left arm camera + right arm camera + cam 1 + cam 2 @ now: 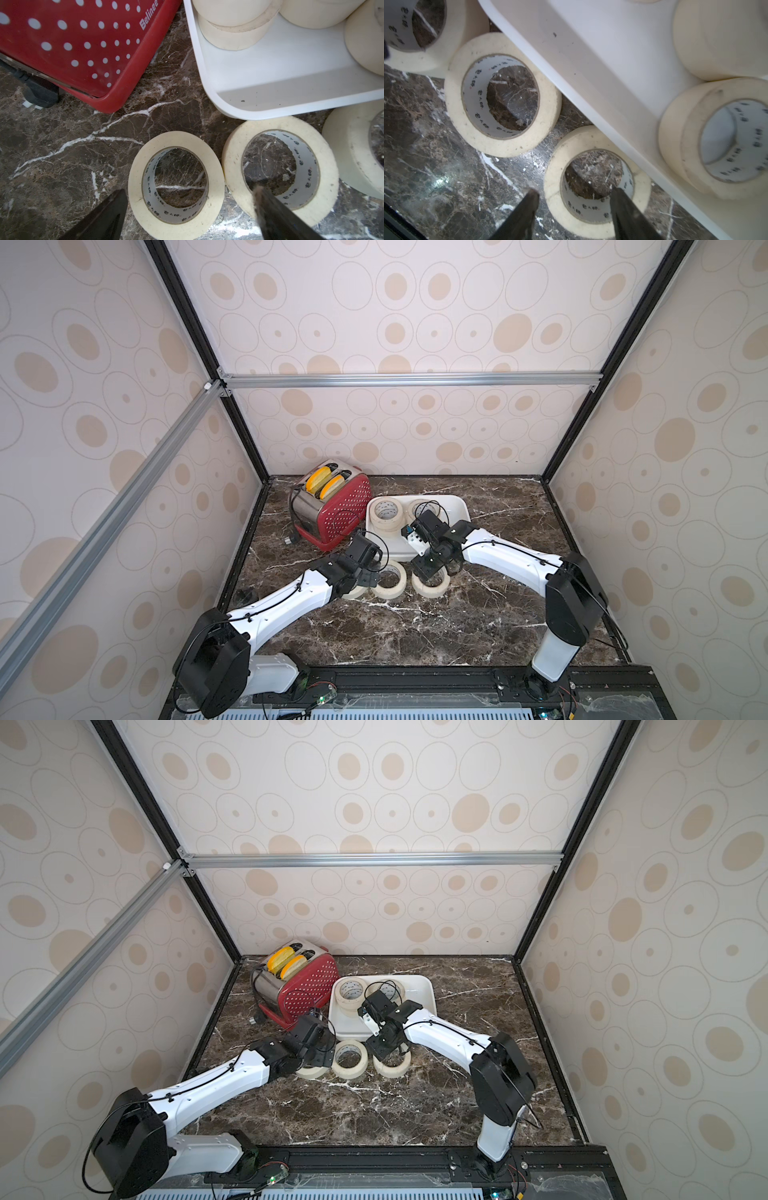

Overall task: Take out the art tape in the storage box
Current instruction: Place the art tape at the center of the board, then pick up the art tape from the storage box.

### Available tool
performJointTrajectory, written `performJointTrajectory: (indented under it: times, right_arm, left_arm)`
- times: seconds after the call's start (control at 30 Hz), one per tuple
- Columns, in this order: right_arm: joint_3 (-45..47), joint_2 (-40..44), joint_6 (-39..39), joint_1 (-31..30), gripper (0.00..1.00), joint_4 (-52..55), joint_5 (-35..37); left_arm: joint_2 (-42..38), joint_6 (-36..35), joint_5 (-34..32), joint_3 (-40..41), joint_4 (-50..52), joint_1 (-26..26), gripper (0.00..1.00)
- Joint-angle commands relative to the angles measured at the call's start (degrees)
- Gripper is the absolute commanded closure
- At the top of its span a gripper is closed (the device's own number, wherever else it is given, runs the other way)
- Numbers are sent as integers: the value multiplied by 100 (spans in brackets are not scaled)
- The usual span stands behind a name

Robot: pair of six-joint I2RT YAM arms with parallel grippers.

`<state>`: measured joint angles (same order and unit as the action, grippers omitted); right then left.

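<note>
Both arms reach to mid-frame, wrists bent down over the rolls (388,578) in front of the box (460,506).
Left claw (190,191) is spread wide. Right claw (576,192) is spread astride the right roll (553,182). Three rolls lie on the table (374,635). Others are stacked in the box, number unclear. One toaster (345,510) at upper left.

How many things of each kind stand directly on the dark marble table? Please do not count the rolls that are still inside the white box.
White shallow rectangular storage box: 1
Red perforated metal toaster: 1
Cream ring-shaped masking-tape rolls, lying flat outside the box: 3
Total: 5
</note>
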<state>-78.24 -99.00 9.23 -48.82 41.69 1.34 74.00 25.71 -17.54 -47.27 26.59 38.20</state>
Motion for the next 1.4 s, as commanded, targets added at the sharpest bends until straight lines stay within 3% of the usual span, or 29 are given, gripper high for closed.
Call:
performJointTrajectory:
  times: [0.0,0.2,0.43,0.9,1.23,1.37]
  right_arm:
    - [-280,246,-287,84,33,295,819]
    - [-549,179,-427,557,26,289,969]
    - [-914,-433,-294,1017,25,325,921]
    - [-1191,-1493,-124,1457,25,-43,230]
    - [-1420,-2067,-6,1587,39,-135,-269]
    - [-1500,-2186,-20,1590,55,-57,-245]
  left_arm:
    - [-54,104,83,-138,72,-14,1]
    - [-367,34,195,-103,70,-14,1]
    - [-647,-46,150,-20,177,-14,1]
    - [-491,-139,273,-47,241,-14,1]
    - [-343,-124,374,-72,209,-14,1]
    - [-324,-120,365,-63,215,-14,1]
